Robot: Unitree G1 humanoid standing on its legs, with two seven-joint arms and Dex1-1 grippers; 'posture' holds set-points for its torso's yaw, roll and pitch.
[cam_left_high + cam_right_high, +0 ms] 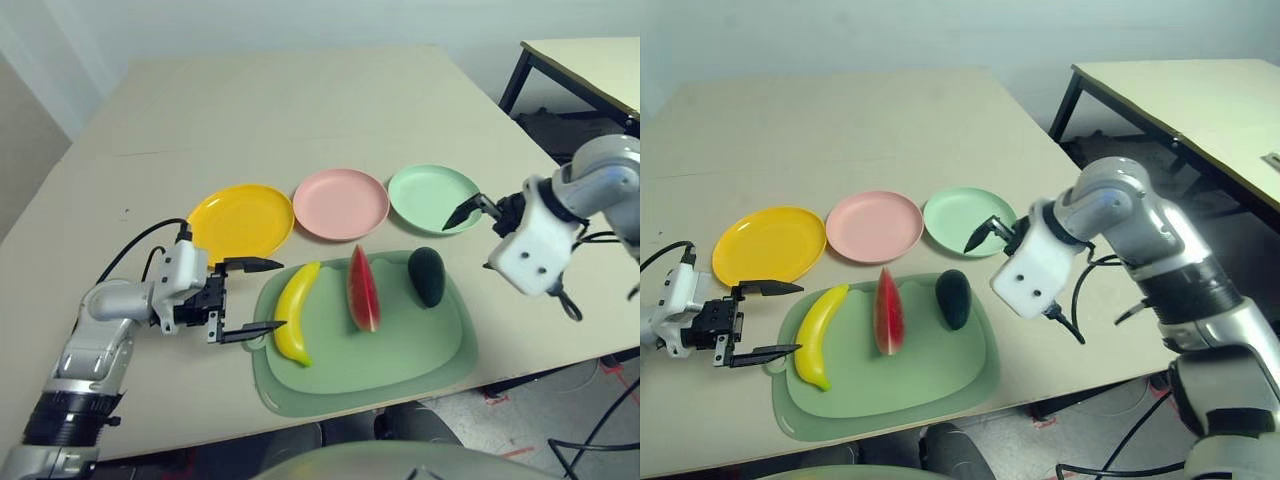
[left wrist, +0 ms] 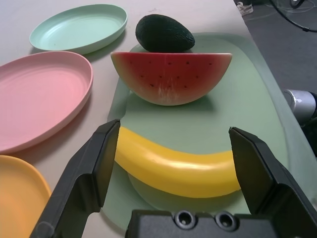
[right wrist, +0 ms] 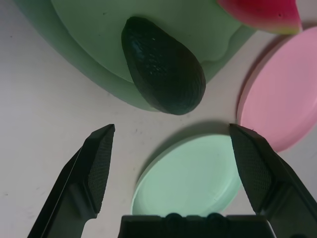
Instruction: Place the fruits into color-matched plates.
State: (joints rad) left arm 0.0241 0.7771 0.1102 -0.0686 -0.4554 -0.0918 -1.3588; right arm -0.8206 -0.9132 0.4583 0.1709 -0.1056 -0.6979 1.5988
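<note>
In the head view, the banana [image 1: 294, 312], watermelon wedge [image 1: 362, 289] and avocado [image 1: 427, 276] are lying on the cutting mat [image 1: 420, 350], below the yellow plate [image 1: 240, 220], pink plate [image 1: 340, 203] and mint plate [image 1: 432, 197] on the desk [image 1: 280, 110]. In the left wrist view, the left hand [image 2: 173, 148] is gaping wide beside the banana. In the right wrist view, the right hand [image 3: 171, 148] is hovering wide open over the mint plate's edge, near the avocado.

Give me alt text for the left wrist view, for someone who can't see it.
The left gripper is open, its two black fingers on either side of a yellow banana lying on a pale green cutting mat. Beyond it on the mat stand a watermelon wedge and a dark avocado, with yellow, pink and mint green plates alongside.
</note>
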